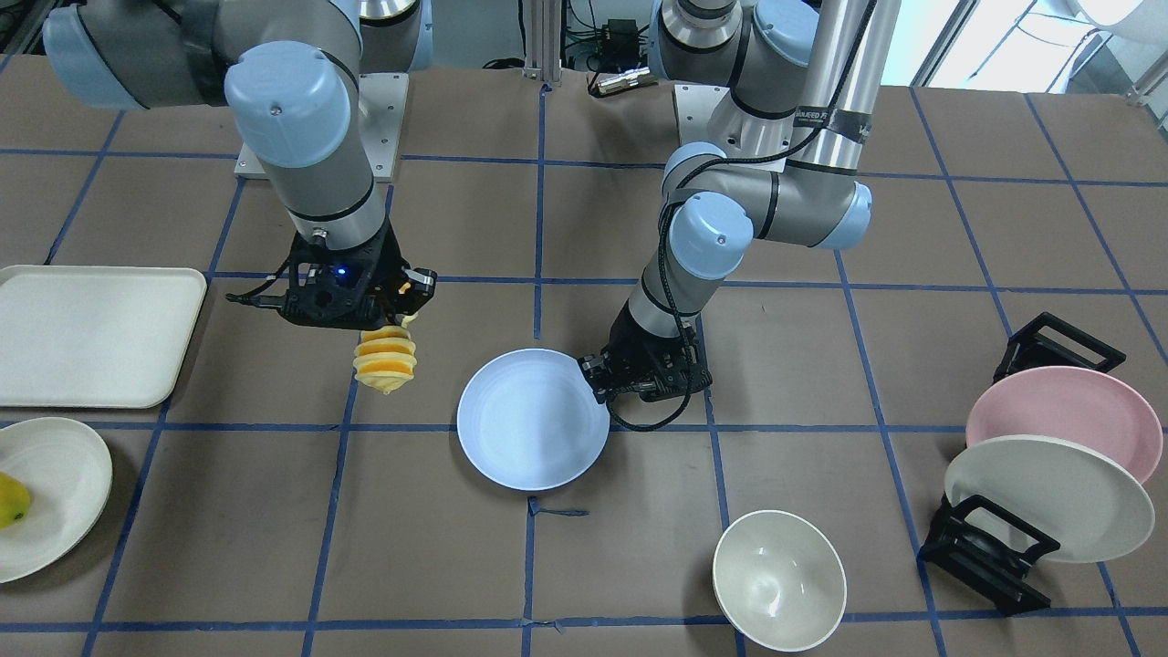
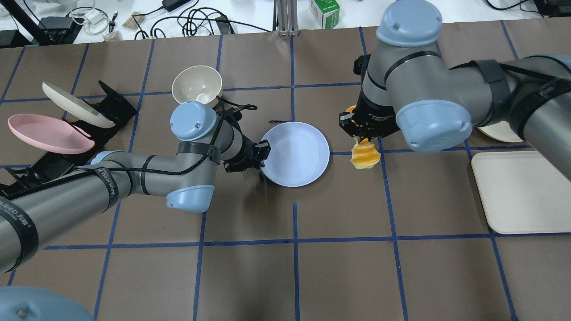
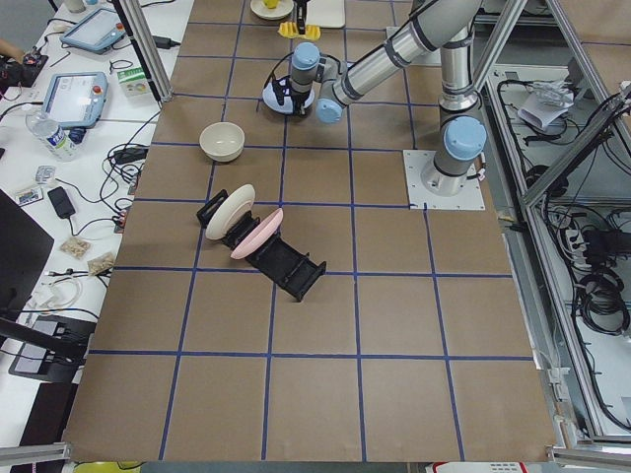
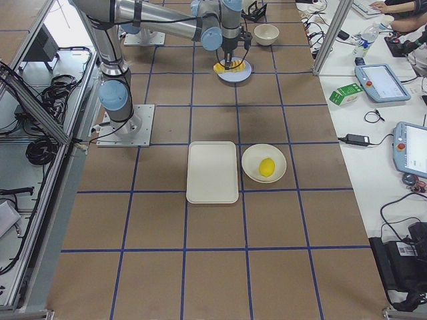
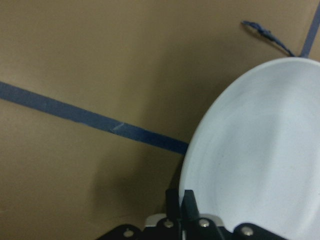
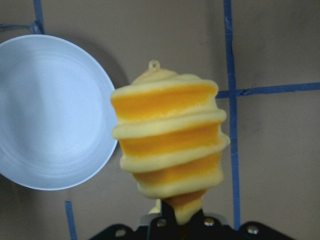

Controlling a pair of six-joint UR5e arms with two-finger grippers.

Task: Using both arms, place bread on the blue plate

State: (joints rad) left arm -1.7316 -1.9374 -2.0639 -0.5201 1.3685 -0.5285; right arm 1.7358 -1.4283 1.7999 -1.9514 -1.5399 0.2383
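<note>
Right at the right gripper [image 1: 400, 318]: fingers drawn in narrow, pinched on the thin end of the elongated, ridged yellow-orange bread [image 6: 170, 150]. Loaf pointing straight out past the fingertips, hanging end-down above the brown paper-covered table [image 1: 639, 547], touching nothing else.

Just beside it, on the side toward the robot's left: the round, shallow, matte pale blue plate [image 2: 295, 154]. No contact between the two; bread off to one side of the rim, not over the dish.

At the opposite rim of the blue plate: left gripper [image 2: 264, 149], its fingers [image 5: 189, 202] nearly together and nipping the plate's edge. Dark shadow under that edge in the left wrist view.

Further out toward the operators' side: a round cream bowl [image 1: 778, 579], upright, well apart from the blue plate.

Out at the robot's left end: a black slotted rack [image 1: 990, 552] holding a cream-white plate [image 1: 1045, 497] and a pink plate [image 1: 1063, 415], both on edge and leaning.

Out at the robot's right end: a flat cream rectangular tray [image 1: 91, 333], and next to it a cream dish [image 1: 64, 474] with a small yellow-green fruit [image 1: 11, 500] in it.
</note>
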